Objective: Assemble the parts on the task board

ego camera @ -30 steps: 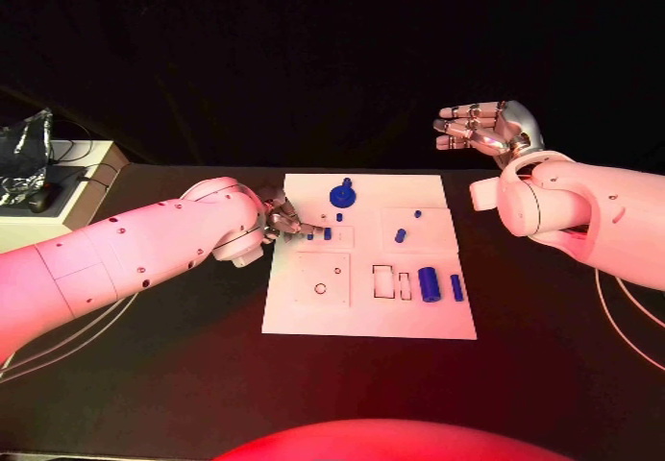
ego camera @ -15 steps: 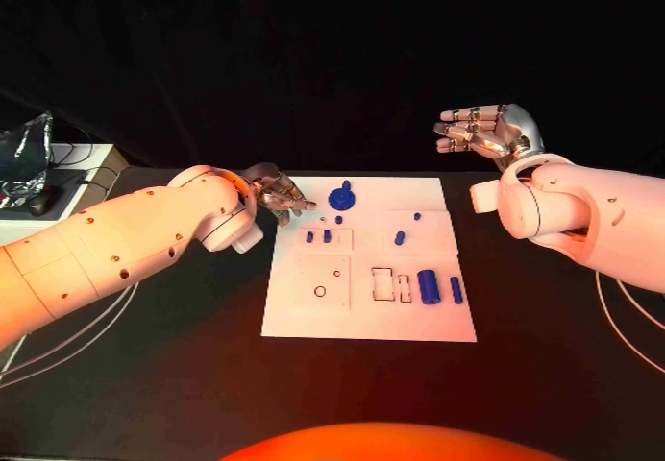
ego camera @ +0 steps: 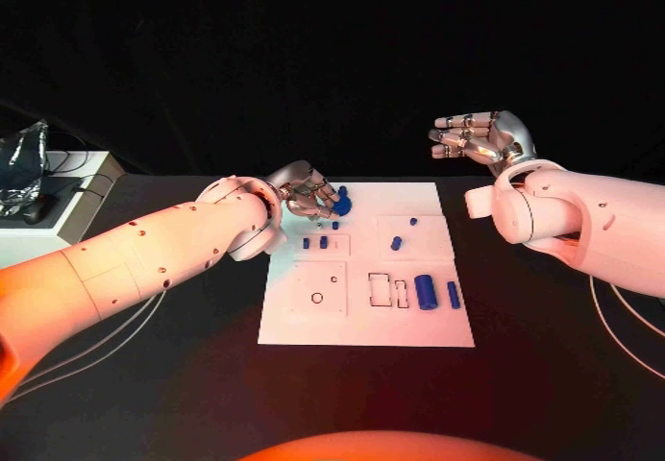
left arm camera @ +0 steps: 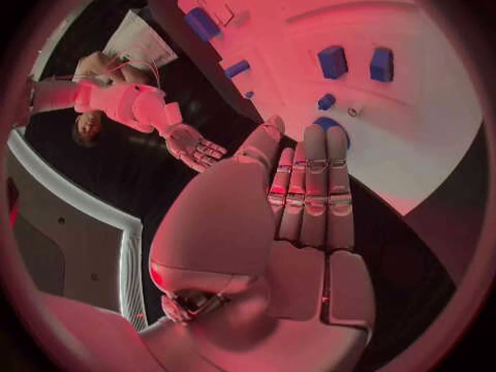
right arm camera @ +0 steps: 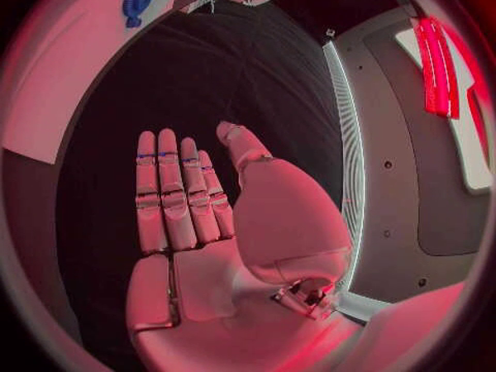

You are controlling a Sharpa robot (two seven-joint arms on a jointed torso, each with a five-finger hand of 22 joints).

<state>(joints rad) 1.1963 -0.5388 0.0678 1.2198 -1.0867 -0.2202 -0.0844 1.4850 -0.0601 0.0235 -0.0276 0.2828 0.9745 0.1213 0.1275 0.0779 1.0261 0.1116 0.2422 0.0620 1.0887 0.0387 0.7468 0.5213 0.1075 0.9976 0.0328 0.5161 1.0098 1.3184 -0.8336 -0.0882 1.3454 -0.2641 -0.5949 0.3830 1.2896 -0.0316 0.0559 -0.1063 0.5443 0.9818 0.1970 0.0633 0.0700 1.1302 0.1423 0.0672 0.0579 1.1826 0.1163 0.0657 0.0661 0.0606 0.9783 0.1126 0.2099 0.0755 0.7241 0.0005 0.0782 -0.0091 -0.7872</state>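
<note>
The white task board (ego camera: 416, 322) lies mid-table. At its far end sits a round blue part (ego camera: 342, 200), and my left hand (ego camera: 307, 193) hovers right at it with partly bent fingers, holding nothing; the left wrist view shows its fingertips (left arm camera: 310, 145) over that round part (left arm camera: 333, 125). Two small blue pieces (ego camera: 316, 243) stand near the board's left side, two more (ego camera: 398, 241) to the right. A thick blue cylinder (ego camera: 427, 292) and a thinner one (ego camera: 454, 295) lie beside two empty slots (ego camera: 380, 288). My right hand (ego camera: 479, 137) is raised beyond the board's far right corner, open palm (right arm camera: 186, 198) empty.
A white box (ego camera: 62, 197) with a clear bag (ego camera: 21, 154) on it stands at the table's left edge. Cables hang under both arms. Bare black table (ego camera: 166, 384) lies in front of the board.
My left hand has left the two small pieces at the board's left side and moved toward the far end, right at the round blue part. The right hand has hardly moved.
</note>
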